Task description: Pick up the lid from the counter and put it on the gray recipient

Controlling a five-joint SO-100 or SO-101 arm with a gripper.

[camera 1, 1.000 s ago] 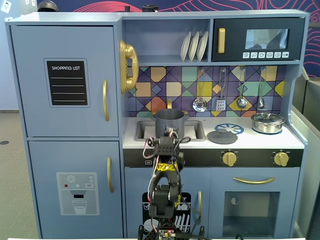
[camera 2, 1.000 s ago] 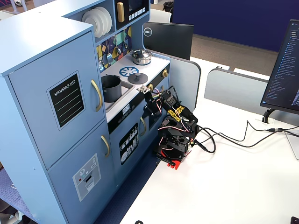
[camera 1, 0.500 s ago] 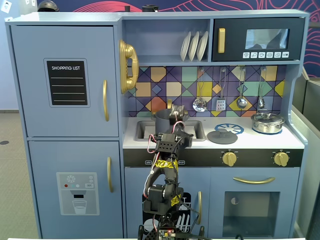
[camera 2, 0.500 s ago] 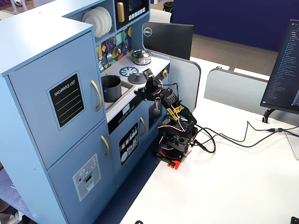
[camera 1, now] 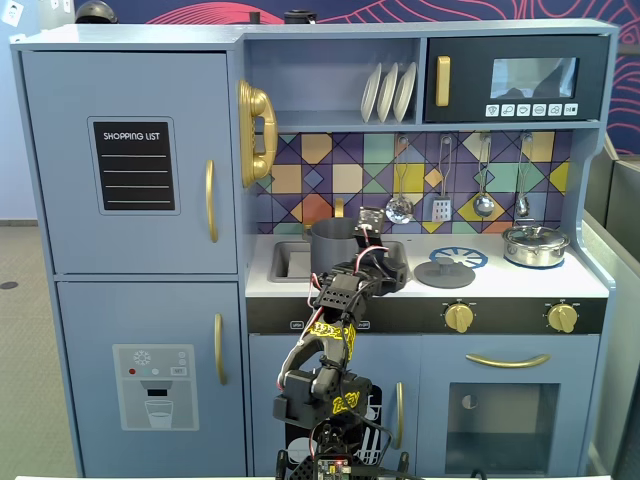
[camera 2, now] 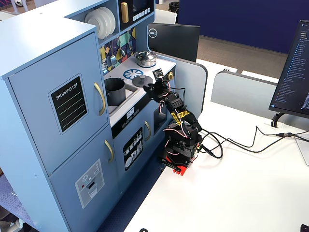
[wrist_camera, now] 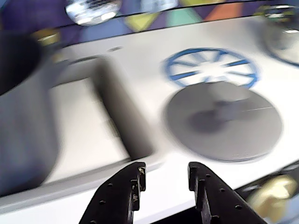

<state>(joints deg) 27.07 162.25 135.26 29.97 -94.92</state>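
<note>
The lid [wrist_camera: 224,122] is a flat dark-gray disc with a small knob, lying on the counter [wrist_camera: 140,56] just in front of the blue burner ring [wrist_camera: 210,67]. In both fixed views the lid [camera 1: 445,271] [camera 2: 142,80] lies right of the sink. The gray recipient [wrist_camera: 23,116] [camera 1: 335,238] [camera 2: 115,91] stands upright in the sink recess, partly hidden by the arm in a fixed view. My gripper [wrist_camera: 166,171] [camera 1: 385,272] [camera 2: 150,88] hovers at the counter's front edge, between the pot and the lid. It is open and holds nothing.
A shiny silver lidded pot [camera 1: 535,245] [camera 2: 146,59] sits at the counter's far right. Utensils [camera 1: 441,208] hang on the tiled wall behind. Gold knobs [camera 1: 459,317] line the front panel below the lid. The sink's right rim [wrist_camera: 124,116] lies between the pot and the lid.
The arm has risen and swung to the right, from in front of the gray pot towards the lid. The lid and pot have not moved.
</note>
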